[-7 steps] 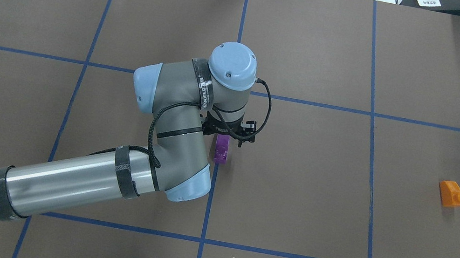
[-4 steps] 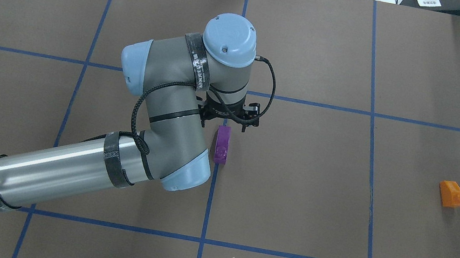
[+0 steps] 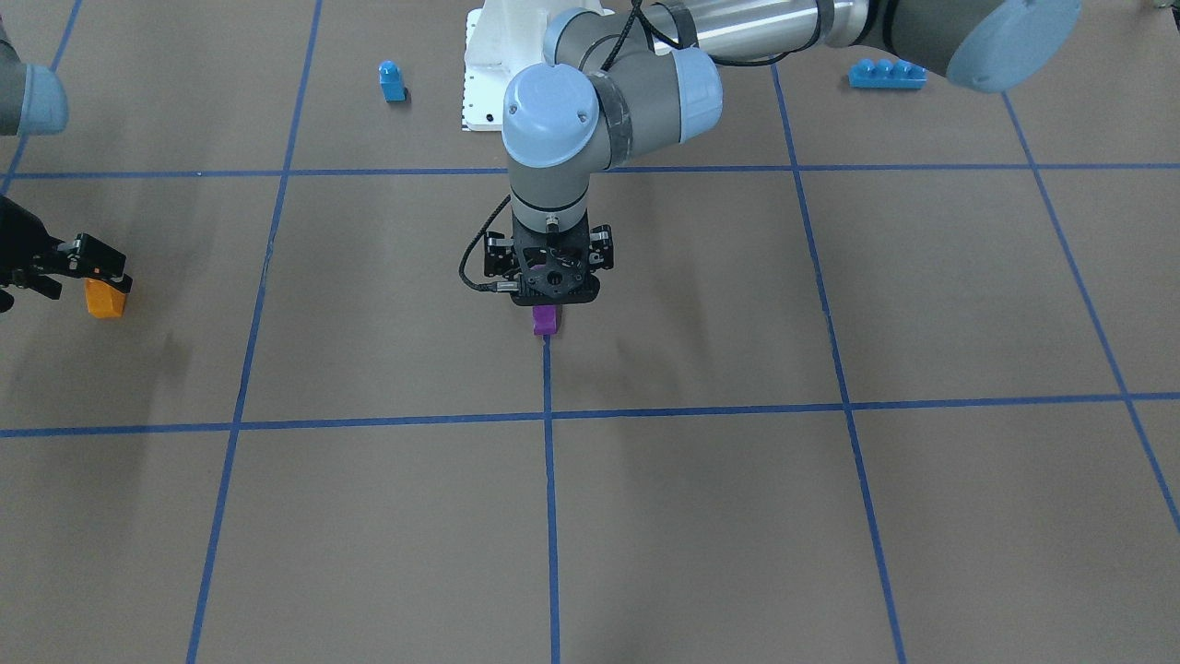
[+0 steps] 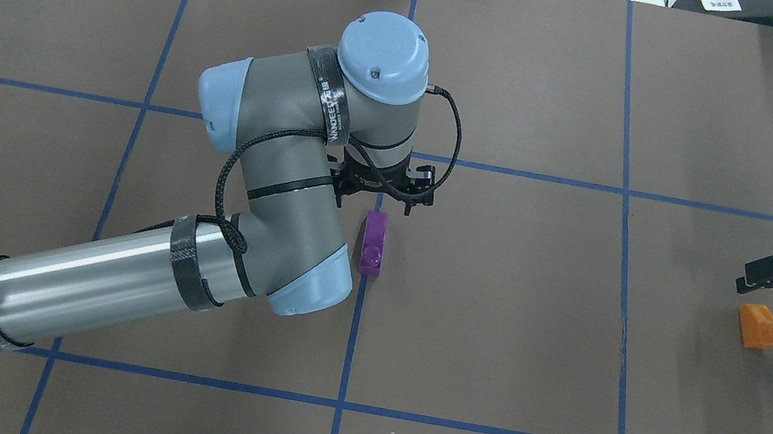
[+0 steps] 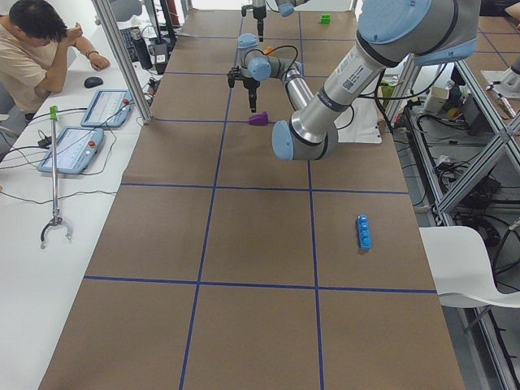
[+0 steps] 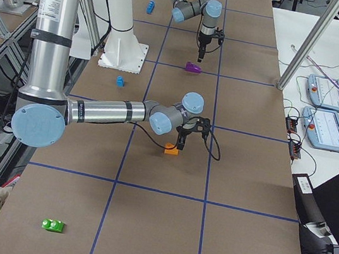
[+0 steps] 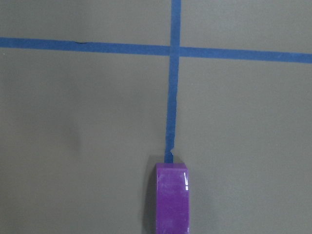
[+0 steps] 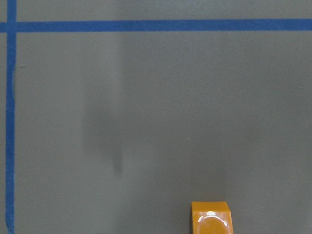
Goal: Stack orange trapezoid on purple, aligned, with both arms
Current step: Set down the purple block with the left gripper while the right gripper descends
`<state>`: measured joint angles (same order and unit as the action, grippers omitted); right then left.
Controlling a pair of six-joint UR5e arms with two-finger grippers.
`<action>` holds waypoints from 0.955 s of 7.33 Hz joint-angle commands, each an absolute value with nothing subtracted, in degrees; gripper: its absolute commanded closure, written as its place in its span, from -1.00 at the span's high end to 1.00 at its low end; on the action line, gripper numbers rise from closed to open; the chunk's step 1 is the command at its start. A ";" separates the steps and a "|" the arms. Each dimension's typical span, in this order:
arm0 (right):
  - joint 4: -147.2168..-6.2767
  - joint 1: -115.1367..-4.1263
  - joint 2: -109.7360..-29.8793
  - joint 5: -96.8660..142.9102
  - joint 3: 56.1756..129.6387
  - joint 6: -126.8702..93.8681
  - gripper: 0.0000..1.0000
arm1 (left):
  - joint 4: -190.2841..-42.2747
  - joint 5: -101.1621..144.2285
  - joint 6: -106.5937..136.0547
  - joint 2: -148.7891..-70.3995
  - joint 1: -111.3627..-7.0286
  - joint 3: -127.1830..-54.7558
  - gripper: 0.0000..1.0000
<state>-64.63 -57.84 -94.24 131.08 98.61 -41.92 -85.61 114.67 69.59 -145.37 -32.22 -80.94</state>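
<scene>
The purple block (image 4: 373,244) lies on the table's centre line; it also shows in the front view (image 3: 546,320) and the left wrist view (image 7: 171,197). My left gripper (image 4: 388,205) hangs above its far end, apart from it, apparently open and empty (image 3: 550,300). The orange trapezoid (image 4: 760,327) lies on its side at the right and shows in the front view (image 3: 104,299) and the right wrist view (image 8: 211,218). My right gripper (image 4: 772,285) hovers just beyond it, above the table, apparently open and empty (image 3: 92,277).
A small blue single-stud block (image 3: 392,81) and a long blue brick (image 3: 887,74) lie near the white base plate (image 3: 479,83). A green block (image 6: 52,225) lies at the table's right end. An operator (image 5: 41,57) sits at the side table.
My left gripper has risen higher above the purple block; the block stayed put. My right gripper has come in from the right edge to above the orange trapezoid.
</scene>
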 commanded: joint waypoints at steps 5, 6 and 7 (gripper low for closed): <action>-63.63 -53.62 -95.97 127.62 95.89 -40.79 0.97 | -85.69 114.70 70.40 -145.37 -32.26 -80.95 0.99; -63.63 -52.48 -96.06 127.62 95.37 -40.69 0.92 | -85.69 114.70 70.49 -145.37 -32.26 -81.03 0.99; -63.63 -52.38 -96.41 127.62 95.36 -40.17 0.65 | -85.61 114.70 70.58 -145.37 -32.26 -81.04 0.99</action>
<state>-63.63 -53.00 -96.06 127.63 95.63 -40.69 -85.67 114.70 70.47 -145.36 -32.26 -81.01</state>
